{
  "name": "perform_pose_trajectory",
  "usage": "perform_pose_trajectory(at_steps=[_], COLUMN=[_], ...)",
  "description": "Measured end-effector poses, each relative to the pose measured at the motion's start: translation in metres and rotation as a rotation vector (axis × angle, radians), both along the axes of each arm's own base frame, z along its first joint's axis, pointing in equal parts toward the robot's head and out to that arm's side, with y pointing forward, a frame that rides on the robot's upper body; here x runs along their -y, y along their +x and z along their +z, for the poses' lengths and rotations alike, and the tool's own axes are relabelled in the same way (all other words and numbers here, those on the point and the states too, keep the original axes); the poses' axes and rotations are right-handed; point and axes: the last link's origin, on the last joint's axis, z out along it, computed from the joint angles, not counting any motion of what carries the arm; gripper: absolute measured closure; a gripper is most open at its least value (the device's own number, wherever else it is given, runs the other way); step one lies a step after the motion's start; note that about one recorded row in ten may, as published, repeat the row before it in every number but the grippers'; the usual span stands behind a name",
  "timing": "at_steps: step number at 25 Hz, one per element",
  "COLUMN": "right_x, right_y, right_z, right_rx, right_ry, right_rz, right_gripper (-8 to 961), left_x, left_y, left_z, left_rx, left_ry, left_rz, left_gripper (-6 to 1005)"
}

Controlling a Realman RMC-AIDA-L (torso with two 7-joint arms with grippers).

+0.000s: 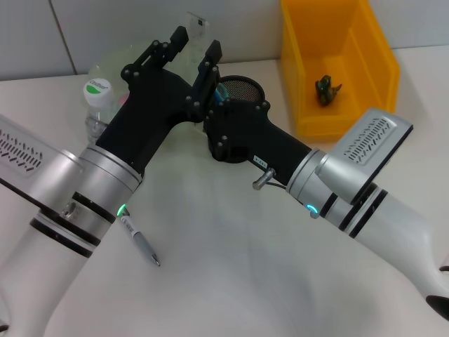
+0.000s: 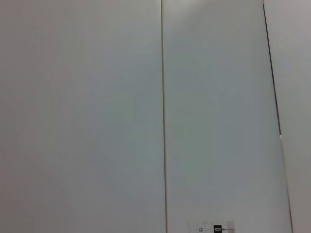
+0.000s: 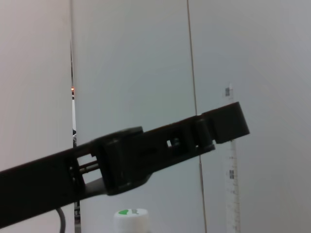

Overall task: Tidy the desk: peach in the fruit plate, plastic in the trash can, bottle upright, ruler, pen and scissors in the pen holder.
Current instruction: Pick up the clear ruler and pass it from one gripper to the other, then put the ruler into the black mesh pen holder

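**Ruler held over the pen holder**

While the left gripper (image 1: 194, 43) holds the clear ruler (image 1: 198, 22) between its fingers above the pen holder (image 1: 242, 89), right gripper (image 1: 217, 95) sits beside it, jaw state unclear. Bottle (image 1: 97, 105) upright; pen (image 1: 139, 241) on desk (image 1: 231, 267).

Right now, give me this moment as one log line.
left pincer: holds ruler raised above pen holder | right pincer: at pen holder | pen: on table | bottle: upright
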Motion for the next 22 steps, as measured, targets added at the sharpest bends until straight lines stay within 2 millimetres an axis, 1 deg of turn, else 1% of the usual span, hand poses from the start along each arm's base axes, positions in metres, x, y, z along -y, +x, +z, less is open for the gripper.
perform_pose_trajectory(at_steps=[3,9,14,21,22], right_x=[0.000,-0.001,-0.002,-0.010,-0.013], right_y=[0.000,0.002,0.006,0.020,0.023], right_z=[0.000,0.003,0.012,0.030,0.034], right_rx=[0.001,-0.007,-0.033,-0.063,-0.059], right_ry=[0.000,0.013,0.060,0.162,0.178], right_rz=[0.001,-0.005,-0.006,-0.069,-0.081], right_gripper=[944,939,935,930,929], left_x=[-0.001,-0.001,-0.001,0.001,0.001], left_y=[0.000,-0.002,-0.006,-0.011,-0.011], left_z=[0.000,0.000,0.002,0.003,0.003], left_rx=[-0.004,0.002,0.010,0.025,0.025], left_ry=[-0.001,-0.002,-0.001,-0.010,-0.010], left_rz=[-0.001,0.006,0.022,0.037,0.037], left_gripper=[533,479,434,195,195])
